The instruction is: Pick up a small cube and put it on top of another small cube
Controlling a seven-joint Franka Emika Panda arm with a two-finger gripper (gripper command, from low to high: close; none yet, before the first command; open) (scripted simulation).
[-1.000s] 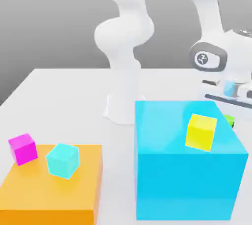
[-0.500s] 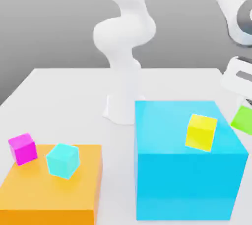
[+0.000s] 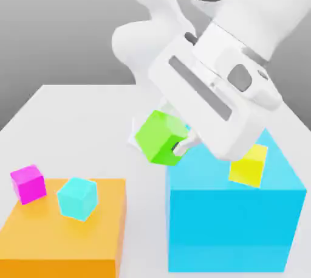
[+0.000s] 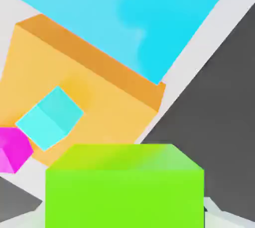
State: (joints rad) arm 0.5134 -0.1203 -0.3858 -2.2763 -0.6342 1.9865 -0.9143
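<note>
The end effector (image 3: 172,143) is closed on the small lime-green cube (image 3: 160,137), holding it in the air clear of the white surface (image 3: 73,125); the white hand slants down to it from the exterior view's upper right. In the hand view the same cube (image 4: 124,186) sits right at the camera. Just beside the end effector, toward the exterior view's right and slightly lower, stands the large cyan block (image 3: 234,222), with the yellow cube (image 3: 248,165) resting on its top near the hand's body. Lower and toward the exterior view's left, well apart from the end effector, lies the flat orange block (image 3: 67,234), carrying the small cyan cube (image 3: 77,198) on its top face. The magenta cube (image 3: 28,183) sits at that block's far-left corner, farthest from the end effector. The robot's white base column (image 3: 143,58) rises behind the held cube.
</note>
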